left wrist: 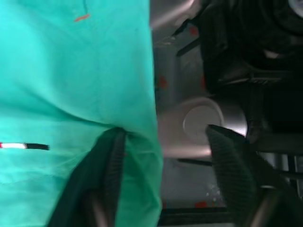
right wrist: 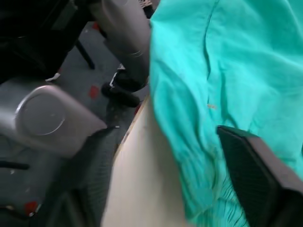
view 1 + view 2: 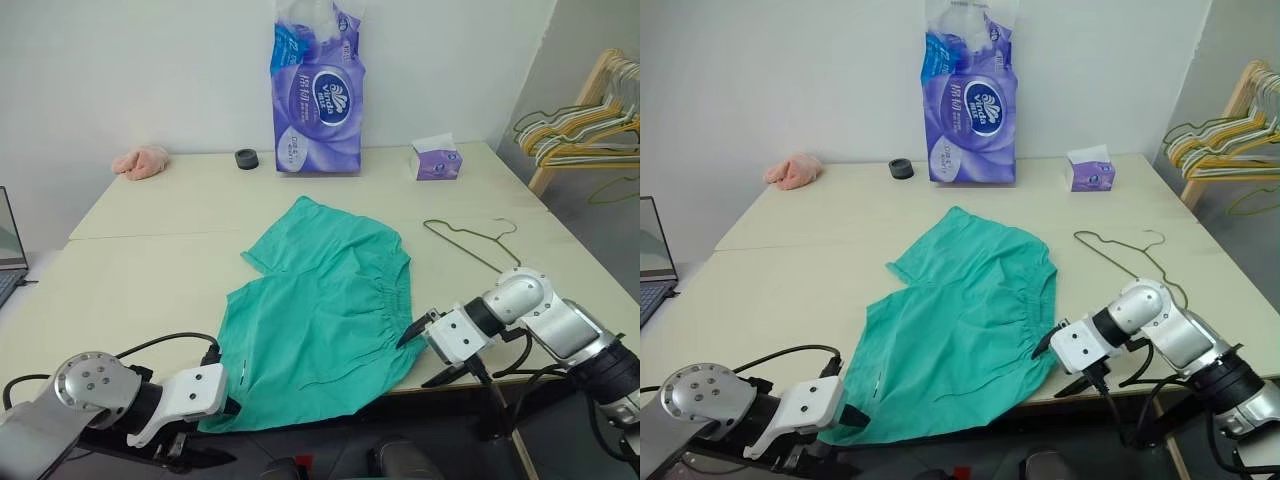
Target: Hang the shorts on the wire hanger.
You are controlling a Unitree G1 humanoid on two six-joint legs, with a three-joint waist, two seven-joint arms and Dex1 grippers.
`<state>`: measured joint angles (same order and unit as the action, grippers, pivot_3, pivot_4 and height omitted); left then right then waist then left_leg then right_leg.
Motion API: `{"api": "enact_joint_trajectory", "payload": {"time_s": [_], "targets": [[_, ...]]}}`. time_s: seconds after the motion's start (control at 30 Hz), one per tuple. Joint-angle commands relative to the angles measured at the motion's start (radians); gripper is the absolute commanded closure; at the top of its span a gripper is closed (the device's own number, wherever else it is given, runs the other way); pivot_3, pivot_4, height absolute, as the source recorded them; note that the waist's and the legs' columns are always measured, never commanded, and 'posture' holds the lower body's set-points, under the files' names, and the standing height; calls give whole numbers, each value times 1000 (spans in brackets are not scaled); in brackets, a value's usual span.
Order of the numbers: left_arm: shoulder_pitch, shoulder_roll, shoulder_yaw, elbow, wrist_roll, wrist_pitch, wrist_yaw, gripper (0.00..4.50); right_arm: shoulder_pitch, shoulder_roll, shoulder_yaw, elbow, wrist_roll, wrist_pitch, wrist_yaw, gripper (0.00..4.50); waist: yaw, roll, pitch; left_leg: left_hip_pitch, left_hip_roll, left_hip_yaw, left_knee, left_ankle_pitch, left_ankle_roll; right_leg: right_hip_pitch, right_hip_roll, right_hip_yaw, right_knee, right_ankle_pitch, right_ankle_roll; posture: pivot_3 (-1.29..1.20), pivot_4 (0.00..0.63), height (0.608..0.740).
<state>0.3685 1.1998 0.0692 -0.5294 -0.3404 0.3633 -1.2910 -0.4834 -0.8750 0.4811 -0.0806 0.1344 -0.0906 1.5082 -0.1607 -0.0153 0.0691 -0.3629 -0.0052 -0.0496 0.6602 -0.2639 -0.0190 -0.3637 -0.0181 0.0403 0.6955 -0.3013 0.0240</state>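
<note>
Left tool, nearest the camera, sits at the worktop's front edge by the hem of the shorts; fingers spread, nothing pinched, one finger against the cloth. Right tool is spread too, at the waistband corner, holding nothing.

Worktop: one.
Shorts: one pair, teal, flat at front centre, hem overhanging the front edge.
Tissue-roll pack: one, purple, upright at the back, rolls inside.
Wire hanger: one, bare, flat just right of the shorts, apart from them.
Tissue box: one, tissue protruding.
Pink cloth lump: one.
Small black ring: one.
</note>
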Motion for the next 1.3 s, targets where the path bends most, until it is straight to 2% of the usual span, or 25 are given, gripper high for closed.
{"api": "enact_joint_trajectory", "payload": {"time_s": [0.03,0.07,0.27,0.4,0.57,0.67,0.77,1.0,1.1,1.3], "targets": [[-61,-79,89,23,-75,-11,44,301,-33,-13,-115,-62,145,163,22,0,2,1,1,0,0,0,0,0,0,0,0,0,0,0,0,-158,14,740],[-93,-118,105,39,-96,-13,69,59,-34,-7,-145,-68,184,214,-2,0,4,2,1,0,0,0,0,0,0,0,0,0,0,0,0,-163,15,740],[-239,-253,170,18,-213,91,203,59,-26,47,-357,-53,345,470,-193,0,20,0,1,0,0,0,1,0,0,0,0,0,0,0,1,-171,19,740],[-366,-335,164,56,-199,144,357,59,-28,93,-465,-5,385,575,-332,0,21,-1,1,-1,0,0,1,0,0,1,0,0,-1,1,2,-171,21,740],[-549,-389,81,99,-119,160,470,24,-37,175,-593,203,304,569,-609,0,22,-1,0,-1,-1,1,1,0,0,1,0,1,-1,2,2,-178,22,740],[-629,-416,62,97,-176,218,465,24,-53,200,-607,375,198,518,-777,0,20,-1,0,-2,-2,2,1,0,0,2,0,2,-3,3,1,-189,22,740],[-664,-396,41,100,-204,247,409,24,-120,213,-612,601,106,441,-913,0,8,0,1,-2,-2,4,0,0,0,1,0,5,-5,4,1,-202,24,740],[-724,-378,-15,135,-194,239,335,24,-293,201,-613,1062,3,268,-1043,0,-38,0,2,-2,-1,6,-1,0,0,1,6,7,-6,4,1,-206,26,740],[-726,-376,-25,121,-210,250,307,24,-329,186,-604,1176,-24,227,-1014,0,-44,0,2,-2,0,6,-1,0,0,1,7,7,-8,4,1,-205,28,740],[-699,-359,-35,90,-244,257,237,24,-330,179,-584,1270,-62,262,-914,0,-62,1,2,-3,0,7,-2,-1,1,2,7,8,-11,4,1,-204,30,740]]}}
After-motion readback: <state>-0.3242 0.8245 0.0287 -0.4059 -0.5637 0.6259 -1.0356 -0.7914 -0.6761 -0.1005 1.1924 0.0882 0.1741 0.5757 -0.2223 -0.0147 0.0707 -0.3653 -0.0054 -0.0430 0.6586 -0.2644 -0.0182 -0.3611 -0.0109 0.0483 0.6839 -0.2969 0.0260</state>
